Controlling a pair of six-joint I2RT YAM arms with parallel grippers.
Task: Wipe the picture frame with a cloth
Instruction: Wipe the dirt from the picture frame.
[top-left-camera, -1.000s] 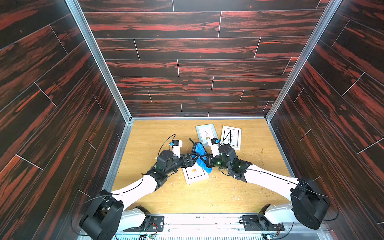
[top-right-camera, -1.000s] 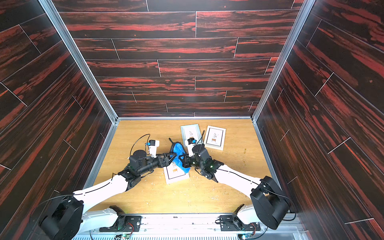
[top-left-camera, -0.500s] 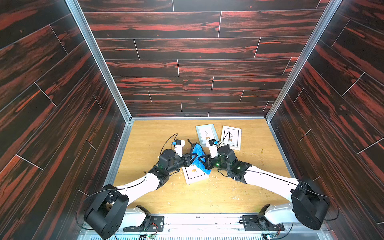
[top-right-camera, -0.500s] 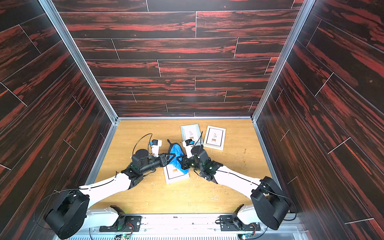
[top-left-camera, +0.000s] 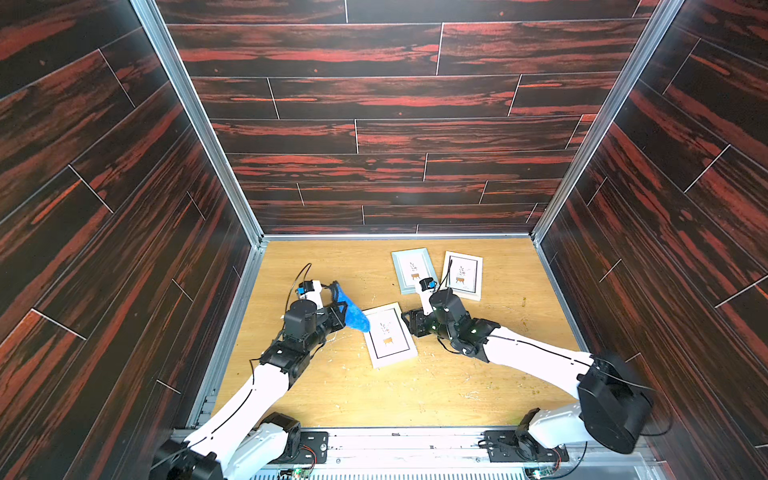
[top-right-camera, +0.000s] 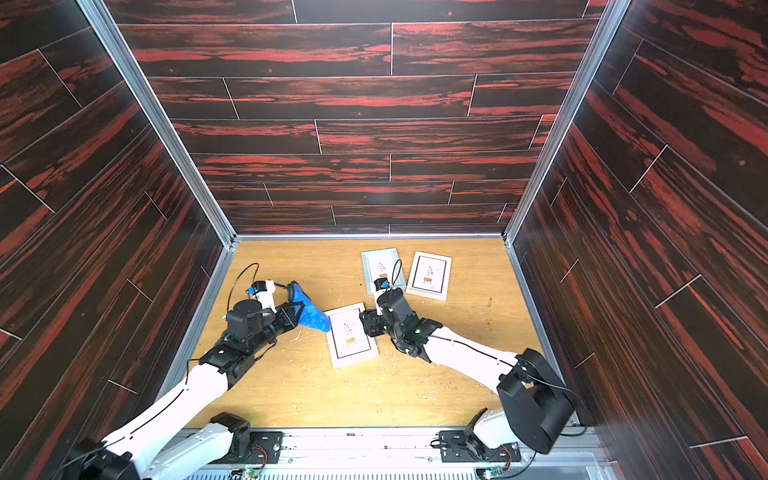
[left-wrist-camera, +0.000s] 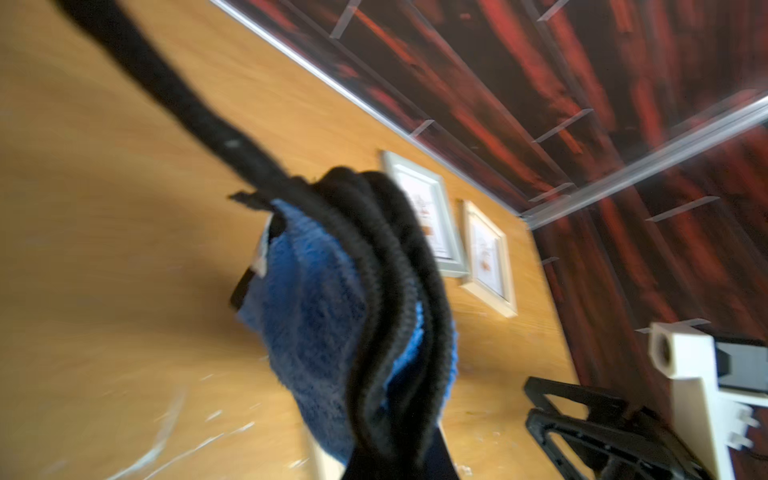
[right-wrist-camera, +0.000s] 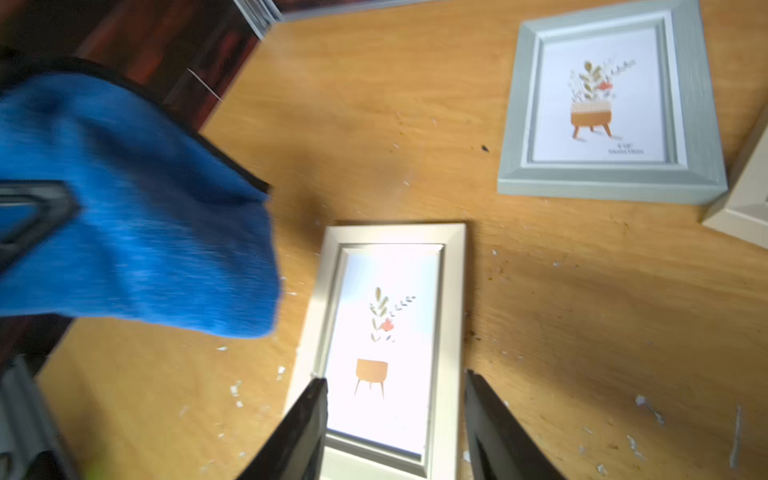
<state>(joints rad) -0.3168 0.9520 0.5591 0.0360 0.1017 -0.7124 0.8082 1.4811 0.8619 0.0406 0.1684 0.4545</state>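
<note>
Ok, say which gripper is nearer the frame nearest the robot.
Right. The right gripper is open over the frame; the left gripper, shut on the cloth, is beside its corner.

Pale, scuffed wooden tabletop (top-left-camera: 457, 395) with three frames.
White rectangular picture frame (top-left-camera: 390, 334) lower centre; grey-blue rectangular frame (top-left-camera: 413, 270) beside cream rectangular frame (top-left-camera: 463, 275), above it.

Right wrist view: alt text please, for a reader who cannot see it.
The right hand, open, faces a cream rectangular picture frame with a plant print, flat on the wooden table. A bright blue fluffy cloth hangs near it.
</note>
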